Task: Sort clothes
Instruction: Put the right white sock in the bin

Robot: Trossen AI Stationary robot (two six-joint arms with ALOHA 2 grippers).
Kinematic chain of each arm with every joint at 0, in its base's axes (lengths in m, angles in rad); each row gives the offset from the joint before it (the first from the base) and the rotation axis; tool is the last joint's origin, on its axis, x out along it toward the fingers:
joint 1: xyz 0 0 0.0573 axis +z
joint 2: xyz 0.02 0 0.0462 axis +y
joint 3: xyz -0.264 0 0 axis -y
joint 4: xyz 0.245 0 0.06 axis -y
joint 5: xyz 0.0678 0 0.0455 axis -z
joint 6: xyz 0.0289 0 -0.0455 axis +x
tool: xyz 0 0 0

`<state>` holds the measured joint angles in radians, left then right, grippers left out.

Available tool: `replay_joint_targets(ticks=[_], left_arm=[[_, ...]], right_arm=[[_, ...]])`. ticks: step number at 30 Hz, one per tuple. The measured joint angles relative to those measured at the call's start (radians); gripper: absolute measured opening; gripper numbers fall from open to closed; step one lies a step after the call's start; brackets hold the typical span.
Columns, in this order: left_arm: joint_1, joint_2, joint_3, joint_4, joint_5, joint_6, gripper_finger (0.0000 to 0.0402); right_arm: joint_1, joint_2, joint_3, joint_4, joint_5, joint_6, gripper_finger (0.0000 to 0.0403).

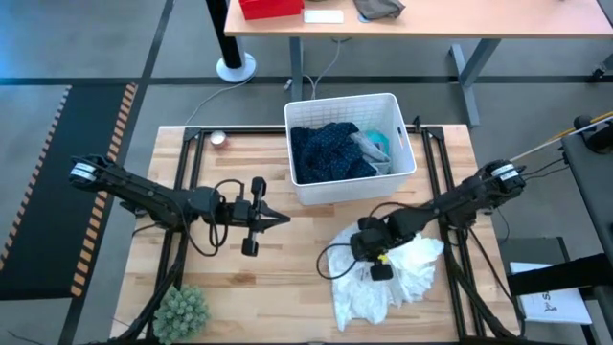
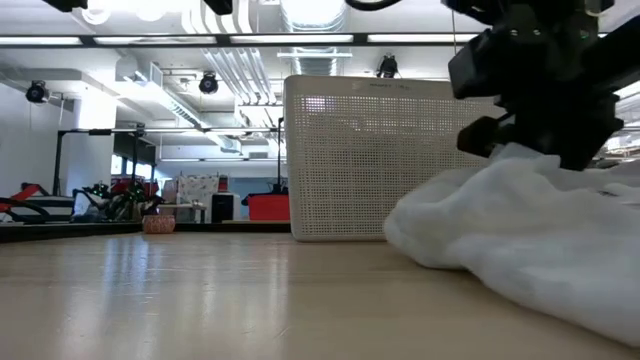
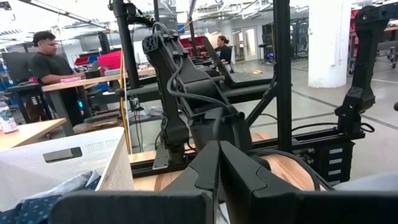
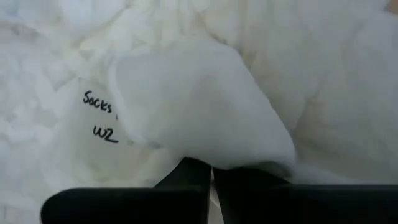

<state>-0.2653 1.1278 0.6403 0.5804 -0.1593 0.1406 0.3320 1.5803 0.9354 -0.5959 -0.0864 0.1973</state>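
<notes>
Wooden desk point(image 1: 239, 287) planks carry a large white plastic bag, crumpled near the front right, in front of the white bin point(image 1: 350, 187). Handwritten "Socks" marks its surface. Pressed down onto it, the right hand point(image 1: 380, 266) has its fingers together, pinching a fold. Inside the bin lie a navy patterned garment point(image 1: 326, 153) and a teal one point(image 1: 379, 141). Left of the bin, the left hand point(image 1: 283, 219) hovers closed and empty.

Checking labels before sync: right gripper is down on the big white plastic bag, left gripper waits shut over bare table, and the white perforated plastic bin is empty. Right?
Not quite: the white perforated plastic bin is not empty. The high view shows a navy patterned garment and a grey garment in it. The rest holds: the right gripper is down on the big white plastic bag, and the left gripper waits shut over bare table.
</notes>
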Motion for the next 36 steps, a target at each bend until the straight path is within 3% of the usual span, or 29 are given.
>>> replay_joint_targets(ticks=[11, 19, 24, 29, 32, 36], left_arm=[[0.0, 0.0, 0.0, 0.0, 0.0, -0.002, 0.0], [0.0, 0.0, -0.001, -0.001, 0.0, -0.003, 0.0], [0.0, 0.0, -0.002, -0.011, 0.0, -0.003, 0.0], [0.0, 0.0, -0.002, -0.016, 0.0, -0.01, 0.0], [0.0, 0.0, -0.002, -0.016, 0.0, -0.01, 0.0], [0.0, 0.0, -0.002, -0.017, 0.0, -0.01, 0.0]], right_arm=[[-0.01, -0.001, 0.081, -0.245, 0.015, -0.132, 0.0], [-0.01, -0.045, 0.185, -0.496, 0.035, -0.102, 0.0], [-0.009, -0.146, 0.251, -0.506, 0.034, -0.011, 0.0], [-0.009, -0.233, 0.264, -0.508, 0.111, 0.224, 0.0008], [-0.009, -0.247, 0.244, -0.509, 0.115, 0.329, 0.0034], [-0.009, -0.222, 0.215, -0.502, 0.114, 0.4, 0.0102]])
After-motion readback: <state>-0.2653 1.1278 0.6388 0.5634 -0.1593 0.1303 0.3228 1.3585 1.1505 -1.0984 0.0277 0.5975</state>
